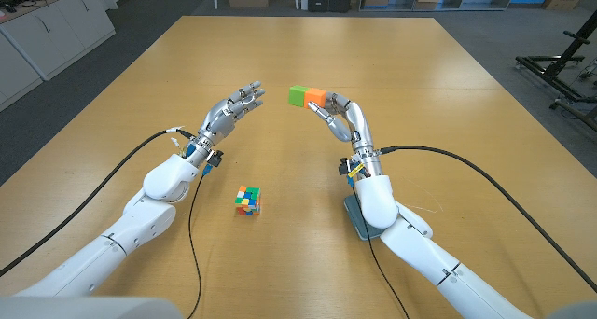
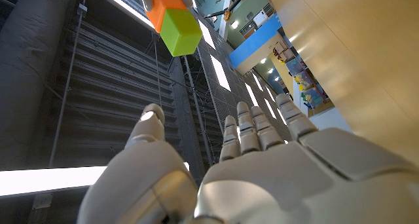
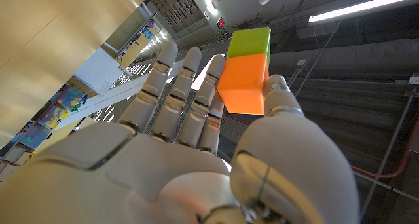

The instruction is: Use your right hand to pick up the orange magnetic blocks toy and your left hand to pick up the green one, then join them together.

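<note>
Right hand [image 1: 340,114] pinching joined orange block [image 1: 316,97] and green block [image 1: 298,96], left hand [image 1: 233,108] spread empty, colourful cube [image 1: 247,200] near.

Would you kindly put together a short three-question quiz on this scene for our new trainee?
1. True or false: the green block and the orange block are joined.
2. Which hand holds the pair: (a) left hand, (b) right hand, (c) both?
3. Fill in: the multicoloured puzzle cube lies on the ____, nearer the left arm.

Key: 1 true. 2 (b); the left hand is empty, fingers apart, beside the pair. 3 table.
</note>
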Controlling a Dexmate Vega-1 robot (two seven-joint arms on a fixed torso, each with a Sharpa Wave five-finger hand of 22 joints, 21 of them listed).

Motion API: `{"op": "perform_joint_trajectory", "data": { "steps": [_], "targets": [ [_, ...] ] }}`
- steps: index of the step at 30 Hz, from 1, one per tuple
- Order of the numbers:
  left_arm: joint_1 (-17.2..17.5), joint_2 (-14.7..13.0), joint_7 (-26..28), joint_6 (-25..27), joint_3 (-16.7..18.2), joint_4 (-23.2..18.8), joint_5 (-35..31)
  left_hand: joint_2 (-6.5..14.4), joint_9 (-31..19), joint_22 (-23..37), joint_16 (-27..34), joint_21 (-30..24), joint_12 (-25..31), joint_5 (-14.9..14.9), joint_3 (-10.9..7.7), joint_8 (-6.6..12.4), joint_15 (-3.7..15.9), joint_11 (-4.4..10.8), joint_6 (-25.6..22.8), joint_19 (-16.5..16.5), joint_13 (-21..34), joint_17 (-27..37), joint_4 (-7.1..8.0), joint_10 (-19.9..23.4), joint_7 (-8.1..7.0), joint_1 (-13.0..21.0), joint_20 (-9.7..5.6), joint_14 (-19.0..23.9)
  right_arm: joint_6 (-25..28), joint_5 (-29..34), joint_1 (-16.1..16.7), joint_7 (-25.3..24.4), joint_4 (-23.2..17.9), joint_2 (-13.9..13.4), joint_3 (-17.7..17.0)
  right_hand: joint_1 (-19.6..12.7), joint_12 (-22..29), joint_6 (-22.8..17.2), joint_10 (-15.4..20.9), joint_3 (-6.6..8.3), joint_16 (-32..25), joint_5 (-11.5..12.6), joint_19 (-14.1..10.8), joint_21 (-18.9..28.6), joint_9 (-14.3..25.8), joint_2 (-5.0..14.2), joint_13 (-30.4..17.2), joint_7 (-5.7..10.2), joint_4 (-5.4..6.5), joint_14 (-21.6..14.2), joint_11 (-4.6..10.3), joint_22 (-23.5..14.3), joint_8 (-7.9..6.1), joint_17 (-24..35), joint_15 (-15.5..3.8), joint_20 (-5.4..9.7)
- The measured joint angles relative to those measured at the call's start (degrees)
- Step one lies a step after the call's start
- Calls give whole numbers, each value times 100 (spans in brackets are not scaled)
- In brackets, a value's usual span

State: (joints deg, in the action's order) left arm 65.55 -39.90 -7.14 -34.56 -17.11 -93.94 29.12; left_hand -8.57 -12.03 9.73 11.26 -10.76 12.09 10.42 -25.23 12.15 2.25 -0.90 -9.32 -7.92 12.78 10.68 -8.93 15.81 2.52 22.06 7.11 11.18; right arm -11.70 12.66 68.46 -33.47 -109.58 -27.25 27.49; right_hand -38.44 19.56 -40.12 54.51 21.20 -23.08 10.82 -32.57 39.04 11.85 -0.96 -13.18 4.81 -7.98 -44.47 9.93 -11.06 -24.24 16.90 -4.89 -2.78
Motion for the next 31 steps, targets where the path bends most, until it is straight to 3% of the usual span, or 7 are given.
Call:
{"op": "perform_joint_trajectory", "data": {
  "steps": [5,15,31],
  "targets": [
    [67,125,430,13,62,-28,-281,77,5,0,0,0,22,0,0,41,3,19,-127,-36,-10,-3,0,80,20,29,-109,41,-34,-217,52,94,7,-117,-153,0,0,0,0,-3,0,0,0,0,0,0,0,0,2,0,0,0,1,0,0,0],
    [23,295,989,210,105,34,-701,106,5,0,0,0,43,0,-25,104,-20,49,-349,-43,-27,-3,25,173,-62,60,-117,121,-236,-673,-3,324,326,-269,-373,1,-7,0,1,0,0,-6,21,0,1,2,0,0,4,0,0,0,-14,28,0,22],
    [-182,356,1283,517,102,198,-853,136,4,0,0,0,65,0,-25,154,11,83,-440,-11,-26,-2,24,206,-92,30,-147,151,-635,-1385,-287,734,967,-320,-527,28,-10,0,1,6,0,-10,42,0,3,29,-28,0,11,0,0,0,-12,27,0,0]
  ]
}}
